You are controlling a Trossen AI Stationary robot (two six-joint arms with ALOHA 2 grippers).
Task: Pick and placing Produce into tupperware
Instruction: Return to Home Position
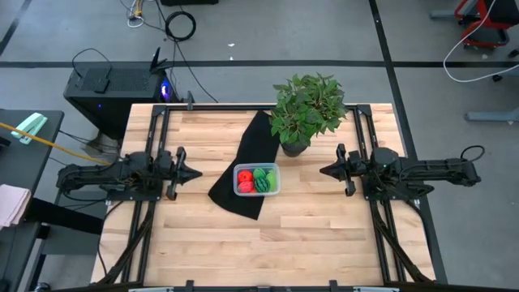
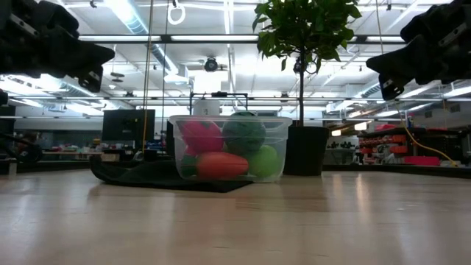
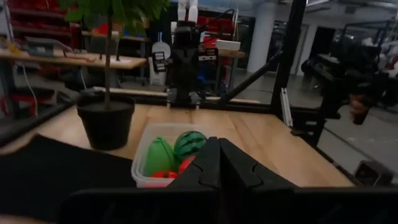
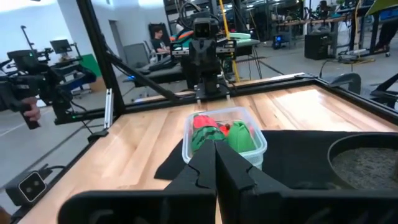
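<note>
- Left gripper [image 1: 192, 173]: closed, fingertips meeting, nothing held.
- Hangs well above the wood at the left side of the table [image 1: 324, 235], tip aimed toward the middle.
- Right gripper [image 1: 325, 170]: likewise closed, the two fingers pressed flat against each other, nothing between them.
- Hangs at the right side of the table, raised to about the same level, tip facing the left one across the middle.
- Between the two tips, well apart from both: the tupperware [image 2: 282, 140], upright, lid off, resting on the near end of a black cloth [image 1: 243, 154].
- Inside the tupperware, the produce, piled close together and touching:
- a pink-red piece [image 2: 200, 136] and a dark green striped ball [image 2: 244, 132] on top;
- a red-orange piece [image 2: 221, 165] and a bright green piece [image 2: 263, 160] below, against the near wall.
- Hard to count past those; other pieces hidden behind them.
- No produce visible on the bare wood or the cloth.
- Just beyond the tupperware, toward the right arm's side: a leafy potted plant [image 1: 306, 109] in a black pot, standing at the cloth's edge, near the box but not touching it.
</note>
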